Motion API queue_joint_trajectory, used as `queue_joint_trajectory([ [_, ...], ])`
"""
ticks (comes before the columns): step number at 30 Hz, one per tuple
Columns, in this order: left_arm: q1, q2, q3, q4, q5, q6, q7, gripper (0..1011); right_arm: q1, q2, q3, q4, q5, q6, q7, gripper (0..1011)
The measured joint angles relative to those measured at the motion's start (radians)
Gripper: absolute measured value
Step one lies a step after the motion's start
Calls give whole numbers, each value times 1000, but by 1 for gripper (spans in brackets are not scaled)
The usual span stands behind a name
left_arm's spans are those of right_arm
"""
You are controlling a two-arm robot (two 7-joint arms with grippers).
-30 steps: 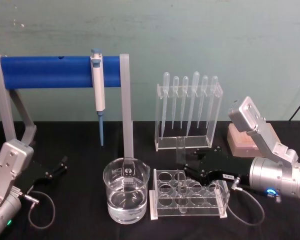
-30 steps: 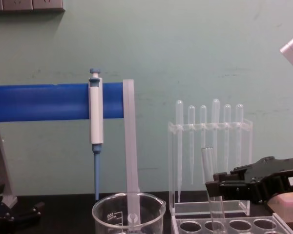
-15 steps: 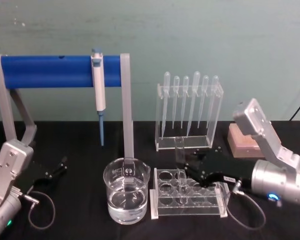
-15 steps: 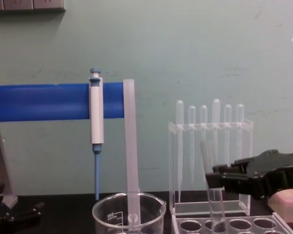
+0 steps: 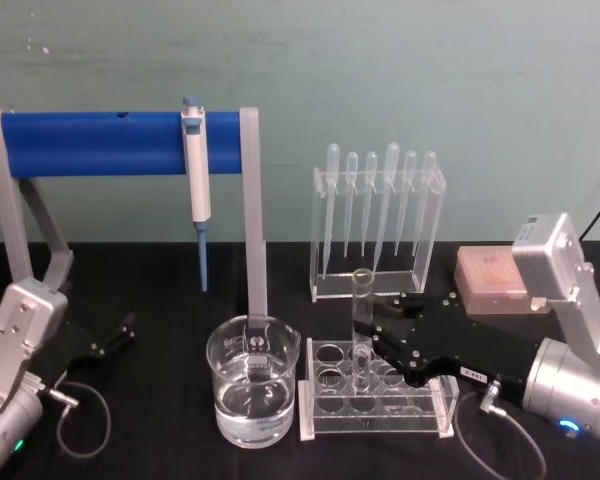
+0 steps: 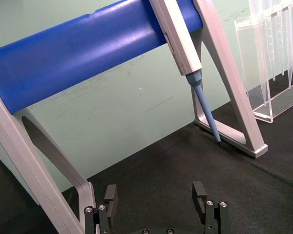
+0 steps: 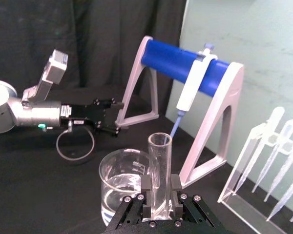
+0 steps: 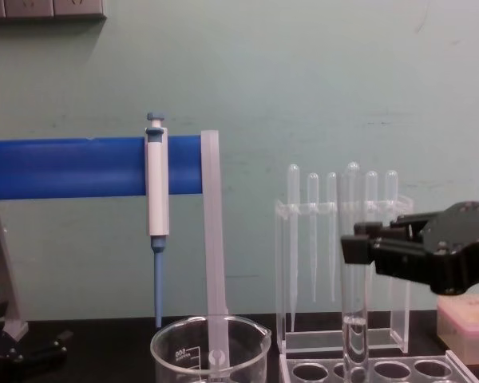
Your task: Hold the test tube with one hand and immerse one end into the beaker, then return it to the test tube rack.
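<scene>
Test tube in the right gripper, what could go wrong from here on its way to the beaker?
1. The test tube's lower end looks level with the rack's holes; swinging sideways now could snag the rack.
2. The beaker sits close beside the rack, the stand's grey post just behind it; the tube could knock either.
3. The tube holds a little liquid; tilting it in the right gripper could spill it.
Left gripper rests open, far left.

There are one test tube (image 5: 361,295), one beaker (image 5: 252,395), one clear rack (image 5: 380,422), six pipettes (image 5: 392,200) in one stand (image 5: 375,287), one pipettor (image 5: 197,180) on one blue frame (image 5: 90,142), one pink box (image 5: 490,280), one left end effector (image 5: 118,333) and one right end effector (image 5: 370,335).
</scene>
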Motion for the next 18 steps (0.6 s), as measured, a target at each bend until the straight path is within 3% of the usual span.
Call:
queue_joint_trajectory([
  [11,0,0,0,0,0,0,0,1000,-64,-8,73,-67,-3,-29,-46,241],
  [18,0,0,0,0,0,0,0,1000,-73,-18,95,-81,-7,-31,-51,241],
])
